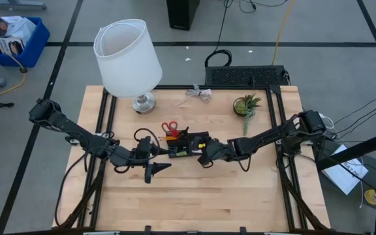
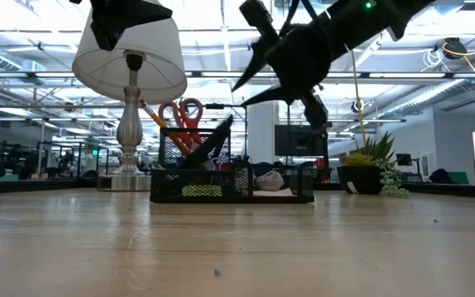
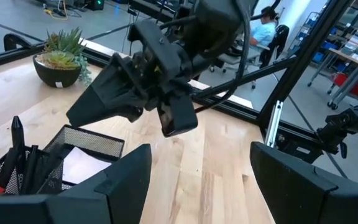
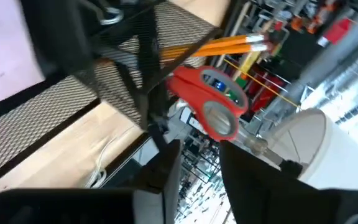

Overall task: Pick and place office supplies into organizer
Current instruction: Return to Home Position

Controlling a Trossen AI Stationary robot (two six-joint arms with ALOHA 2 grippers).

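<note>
Left gripper (image 3: 199,160) sits closest, its fingers spread wide and empty in its own wrist view. From above it hangs over the bare table (image 1: 194,202) just in front of the left end of the organizer (image 1: 185,149). Right gripper (image 1: 205,155) hovers above the organizer's right end, clear of the mesh, jaws apart and holding nothing. With the supplies sitting in the organizer at mid-table, what remains looks like the retreat, and I judge it best done by rising first and swinging out second. For the left arm the biggest hazard is the lamp (image 1: 128,55), whose shade overhangs the far left of the table, so its pull-back should keep toward the front-left. For the right arm, a straight lift keeps the fingers off the organizer's rim and off the scissors (image 1: 169,128), whose red handles stand taller than anything else in it. Only then should it draw back to the right, passing in front of the plant (image 1: 247,106). Closing either gripper would gain nothing. By count: one table, one lamp, two arms, one organizer, one plant, one pair of scissors, two orange pencils (image 4: 225,45) as far as I can make out, at least two black pens (image 3: 17,149), and one pink sticky pad (image 4: 2,50) lying flat in the low compartment.
</note>
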